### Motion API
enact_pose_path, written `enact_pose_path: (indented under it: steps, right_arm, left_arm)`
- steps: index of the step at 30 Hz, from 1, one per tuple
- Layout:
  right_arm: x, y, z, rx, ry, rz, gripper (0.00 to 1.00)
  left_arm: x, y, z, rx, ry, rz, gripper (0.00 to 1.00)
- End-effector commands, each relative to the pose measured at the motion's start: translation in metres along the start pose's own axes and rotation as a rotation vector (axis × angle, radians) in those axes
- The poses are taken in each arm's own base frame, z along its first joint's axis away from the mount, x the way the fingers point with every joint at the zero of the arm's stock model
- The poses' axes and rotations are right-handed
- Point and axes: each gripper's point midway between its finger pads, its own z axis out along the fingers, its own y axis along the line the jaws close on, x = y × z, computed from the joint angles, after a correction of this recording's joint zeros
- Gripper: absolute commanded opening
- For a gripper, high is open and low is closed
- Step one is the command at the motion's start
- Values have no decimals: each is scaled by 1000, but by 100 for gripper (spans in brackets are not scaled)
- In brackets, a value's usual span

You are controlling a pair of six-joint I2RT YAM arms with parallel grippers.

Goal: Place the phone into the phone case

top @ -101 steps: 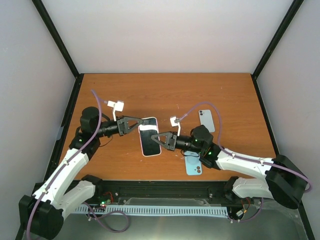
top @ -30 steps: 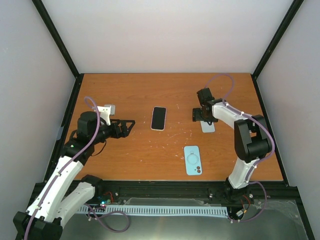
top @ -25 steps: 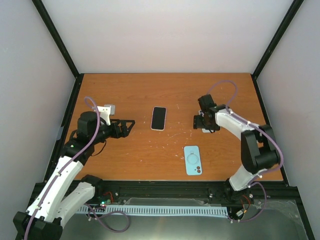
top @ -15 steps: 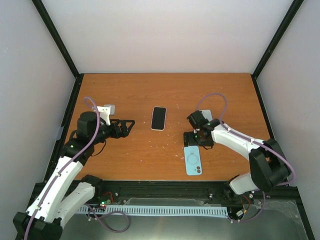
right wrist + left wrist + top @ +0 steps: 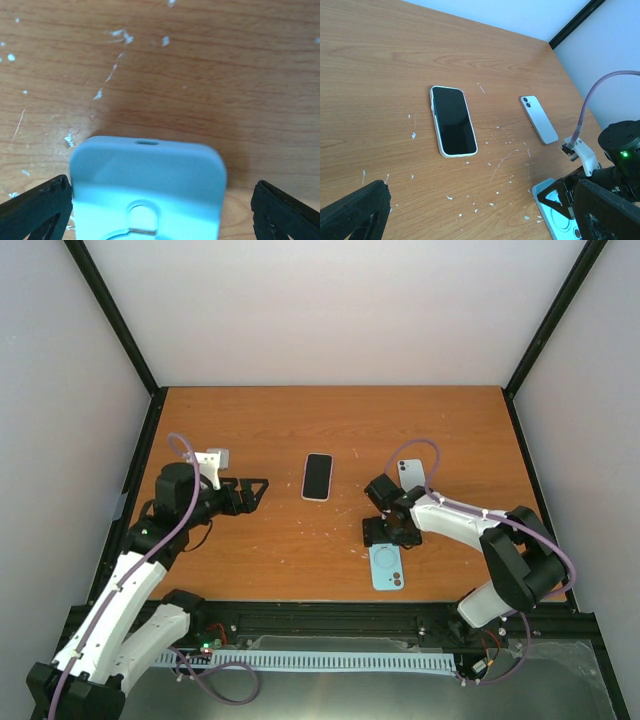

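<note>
Scuffed wooden table point(image 5: 250, 420) sits between white walls. Your right gripper point(image 5: 160, 202) points down, spread wide and empty, its fingers either side of one short end of the light blue phone case point(image 5: 387, 570), which lies flat just below it. Your left gripper point(image 5: 258, 490) is wide too, holding nothing, high over the wood. The phone point(image 5: 452, 120) lies screen up ahead of it, well apart. A second phone point(image 5: 539, 126) lies face down beyond your right gripper.

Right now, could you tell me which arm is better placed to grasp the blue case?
Likely right: the right gripper sits at the blue case's far end, jaws open either side of it; the left gripper is far off.
</note>
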Motion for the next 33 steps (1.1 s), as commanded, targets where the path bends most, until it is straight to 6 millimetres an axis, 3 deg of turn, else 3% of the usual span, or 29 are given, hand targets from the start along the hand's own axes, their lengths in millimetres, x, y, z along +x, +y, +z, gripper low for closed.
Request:
enact_pose_path:
  steps: [1, 8, 14, 20, 26, 33]
  right_arm:
    - [15, 4, 13, 3, 40, -12, 96]
    - [13, 10, 20, -9, 45, -26, 92]
    - [4, 18, 9, -50, -11, -18, 74]
    - [-22, 56, -33, -275, -144, 34, 61]
    - [-40, 115, -93, -682, -221, 117, 60]
    - [-50, 152, -135, -971, -172, 238, 59]
  left_arm:
    - [1, 5, 3, -33, 17, -28, 100]
    - [12, 17, 17, -78, 100, -110, 99]
    - [35, -1, 26, 69, 175, -207, 93]
    - [54, -25, 33, 278, 229, -259, 79]
    - [60, -53, 28, 480, 263, -233, 69]
    - [76, -62, 26, 585, 301, -258, 62]
